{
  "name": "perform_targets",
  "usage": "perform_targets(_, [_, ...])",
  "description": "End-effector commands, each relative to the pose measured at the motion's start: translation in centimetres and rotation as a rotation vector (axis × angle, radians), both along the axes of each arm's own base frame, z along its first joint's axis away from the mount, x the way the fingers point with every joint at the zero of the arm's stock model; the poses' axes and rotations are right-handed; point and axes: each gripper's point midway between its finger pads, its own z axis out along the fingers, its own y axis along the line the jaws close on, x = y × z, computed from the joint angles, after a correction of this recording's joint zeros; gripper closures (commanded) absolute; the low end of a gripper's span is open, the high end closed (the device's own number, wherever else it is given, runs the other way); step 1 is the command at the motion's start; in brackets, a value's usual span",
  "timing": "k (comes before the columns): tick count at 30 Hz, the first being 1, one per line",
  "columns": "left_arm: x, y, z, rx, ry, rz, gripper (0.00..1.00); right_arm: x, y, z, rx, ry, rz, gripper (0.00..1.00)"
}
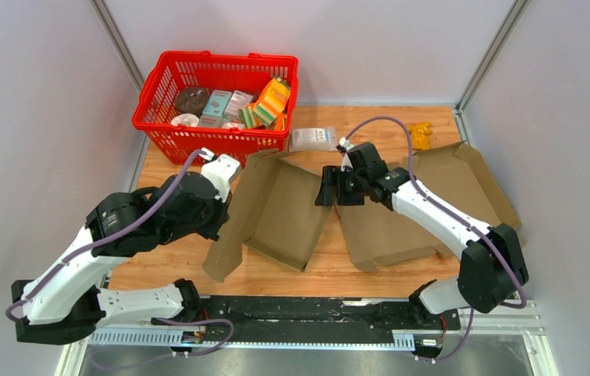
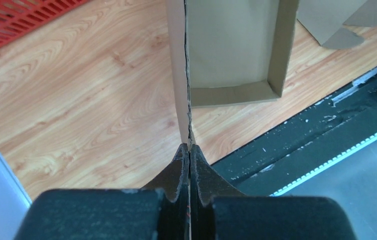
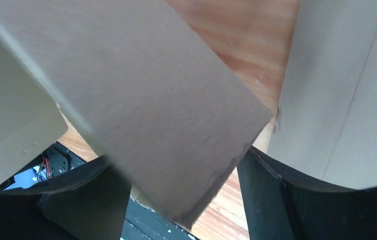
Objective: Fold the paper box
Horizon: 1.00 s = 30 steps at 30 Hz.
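The left hand (image 2: 190,150) is pinching a side wall of the cardboard box (image 1: 284,211), closed tight on it; the right hand (image 1: 325,188) is straddling a flap (image 3: 151,115), fingers spread wide.

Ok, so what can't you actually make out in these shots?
Top view: left gripper fingertips, hidden under its own arm.
Right wrist view: most of the box, cut off and blurred close up.
Top view: basket package labels, too small.
Top view: yellow item, too small to identify.

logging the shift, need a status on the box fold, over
Left gripper shut on edge of paper box. Right gripper open, astride a flap. Red basket behind, apart from box.
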Motion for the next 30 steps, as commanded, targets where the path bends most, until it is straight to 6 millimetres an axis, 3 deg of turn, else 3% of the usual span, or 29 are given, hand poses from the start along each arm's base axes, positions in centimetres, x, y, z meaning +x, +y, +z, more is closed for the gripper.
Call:
perform_targets(1, [0.4, 1.8, 0.1, 0.141, -0.026, -0.021, 1.0, -0.3, 0.1, -2.7, 0.05, 0.061, -0.105, 0.29])
perform_targets(4, [0.8, 1.0, 0.6, 0.165, -0.049, -0.089, 1.0, -1.6, 1.9, -3.4, 0.135, 0.133, -0.094, 0.44])
perform_targets(5, [1.0, 1.0, 0.8, 0.185, -0.059, -0.099, 1.0, -2.9, 2.7, -4.0, 0.153, 0.179, -0.077, 0.48])
perform_targets(8, [1.4, 1.3, 2.4, 0.209, -0.087, -0.103, 1.0, -5.6, 4.6, -4.4, 0.198, 0.246, -0.015, 0.5])
perform_targets(11, [1.6, 1.9, 4.0, 0.198, -0.134, -0.108, 1.0, -7.6, 5.3, -3.8, 0.259, 0.29, -0.003, 0.6])
perform_targets(13, [1.6, 2.6, 4.6, 0.189, -0.166, -0.097, 1.0, -8.2, 5.4, -2.3, 0.309, 0.29, -0.031, 0.62])
perform_targets(16, [1.8, 2.1, 4.4, 0.158, -0.184, -0.101, 1.0, -8.9, 4.5, -2.1, 0.324, 0.287, -0.086, 0.54])
perform_targets(20, [2.1, 0.6, 3.0, 0.153, -0.133, -0.077, 1.0, -9.3, 4.0, -2.2, 0.32, 0.268, -0.07, 0.35])
perform_targets(22, [2.4, 0.5, 1.9, 0.202, -0.092, -0.057, 1.0, -9.2, 3.7, -1.7, 0.294, 0.22, -0.034, 0.26])
perform_targets(24, [2.5, 0.7, 1.3, 0.25, -0.07, -0.045, 1.0, -8.6, 2.0, -1.8, 0.215, 0.177, -0.058, 0.2])
perform_targets(27, [2.2, 0.7, 0.9, 0.259, -0.053, -0.057, 1.0, -5.8, -0.8, 0.8, 0.128, 0.013, -0.103, 0.16])
perform_targets(28, [2.2, 0.6, 1.0, 0.256, -0.054, -0.06, 1.0, -4.4, -1.3, 2.6, 0.126, -0.048, -0.126, 0.15])
perform_targets(30, [2.2, 0.7, 0.9, 0.257, -0.049, -0.061, 1.0, -0.8, -3.7, 3.5, 0.102, -0.109, -0.224, 0.12])
